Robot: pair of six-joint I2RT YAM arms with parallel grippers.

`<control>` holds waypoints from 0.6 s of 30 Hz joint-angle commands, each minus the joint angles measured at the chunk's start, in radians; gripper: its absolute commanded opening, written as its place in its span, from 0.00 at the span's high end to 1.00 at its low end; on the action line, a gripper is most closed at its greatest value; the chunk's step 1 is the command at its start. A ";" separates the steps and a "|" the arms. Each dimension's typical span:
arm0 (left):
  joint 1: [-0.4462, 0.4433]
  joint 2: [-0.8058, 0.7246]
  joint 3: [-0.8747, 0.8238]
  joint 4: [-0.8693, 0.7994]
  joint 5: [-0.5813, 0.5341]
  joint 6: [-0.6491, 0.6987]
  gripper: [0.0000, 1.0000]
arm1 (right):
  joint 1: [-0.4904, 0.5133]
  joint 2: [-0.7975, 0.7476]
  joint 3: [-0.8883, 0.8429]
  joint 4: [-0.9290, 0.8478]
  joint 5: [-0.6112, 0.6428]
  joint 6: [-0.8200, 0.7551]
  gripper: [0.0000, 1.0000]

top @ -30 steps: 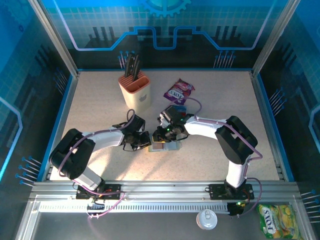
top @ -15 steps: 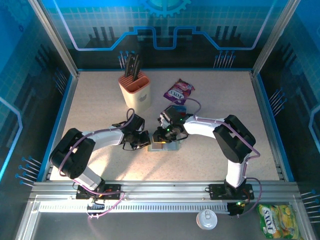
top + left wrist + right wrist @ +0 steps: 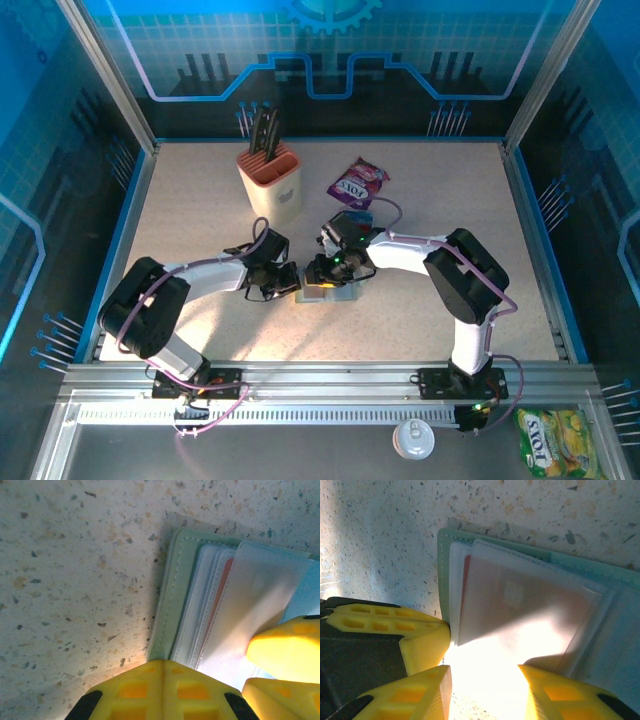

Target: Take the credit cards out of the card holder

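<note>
- The card holder [image 3: 336,292] lies open in the middle of the bench [image 3: 430,220], long axis left to right, between both arms.
- The left gripper [image 3: 160,666], fingers together, touches the holder's left edge.
- The right gripper [image 3: 485,672], fingers apart, straddles the clear sleeve [image 3: 520,605] just ahead of it. A red credit card [image 3: 465,575] shows inside, so this arm looks the nearer.
</note>
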State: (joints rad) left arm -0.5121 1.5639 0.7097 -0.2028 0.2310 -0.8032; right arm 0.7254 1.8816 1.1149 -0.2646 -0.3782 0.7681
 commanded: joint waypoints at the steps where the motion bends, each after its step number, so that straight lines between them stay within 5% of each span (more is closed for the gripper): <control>1: 0.007 -0.021 -0.031 -0.033 -0.004 0.007 0.96 | -0.012 -0.001 -0.008 -0.025 0.007 0.014 0.60; 18: 0.006 -0.036 -0.039 -0.041 -0.005 0.002 0.96 | -0.034 -0.042 -0.065 -0.004 -0.014 0.014 0.59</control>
State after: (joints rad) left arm -0.5121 1.5444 0.6891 -0.1978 0.2317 -0.8059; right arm 0.7090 1.8610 1.0744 -0.2592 -0.3782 0.7712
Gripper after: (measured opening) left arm 0.056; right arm 0.413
